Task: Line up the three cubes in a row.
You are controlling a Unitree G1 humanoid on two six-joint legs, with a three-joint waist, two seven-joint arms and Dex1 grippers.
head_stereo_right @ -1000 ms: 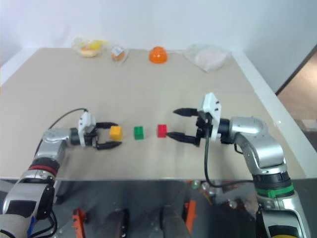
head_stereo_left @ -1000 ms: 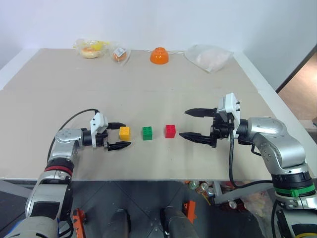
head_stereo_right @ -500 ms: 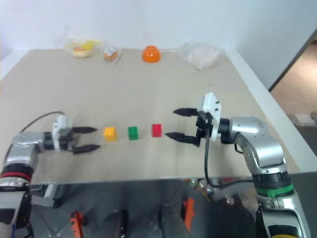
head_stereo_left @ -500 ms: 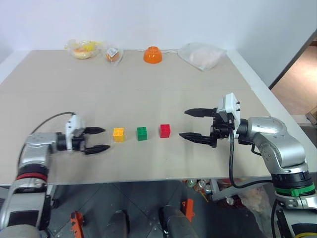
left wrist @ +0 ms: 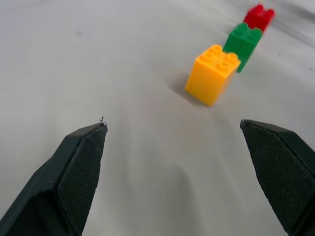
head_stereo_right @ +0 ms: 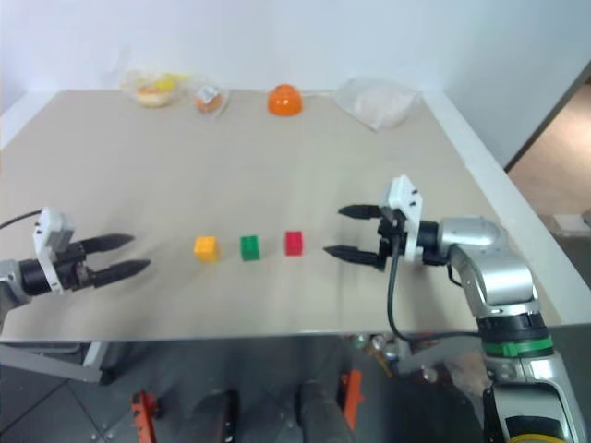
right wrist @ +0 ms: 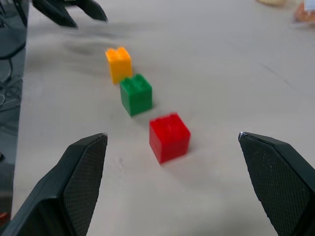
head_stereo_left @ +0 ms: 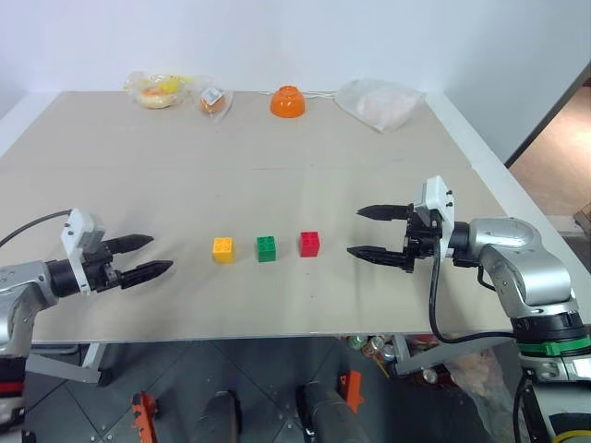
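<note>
Cubes stand in a short row near the front of the table [head_stereo_left: 305,138], each apart from the next, with the green cube [head_stereo_left: 267,248] as the middle one. Left of the green cube is the yellow-orange cube [head_stereo_left: 223,250]; right of it is the red cube [head_stereo_left: 310,244]. Well out to the left of the green cube hangs the left gripper [head_stereo_left: 143,257], fingers spread wide and holding nothing. To the right of it, past the red cube, the right gripper [head_stereo_left: 367,232] also gapes wide and empty. Far behind the green cube, by the table's back edge, sits an orange bowl [head_stereo_left: 287,101], flanked by what look like clear bags.
</note>
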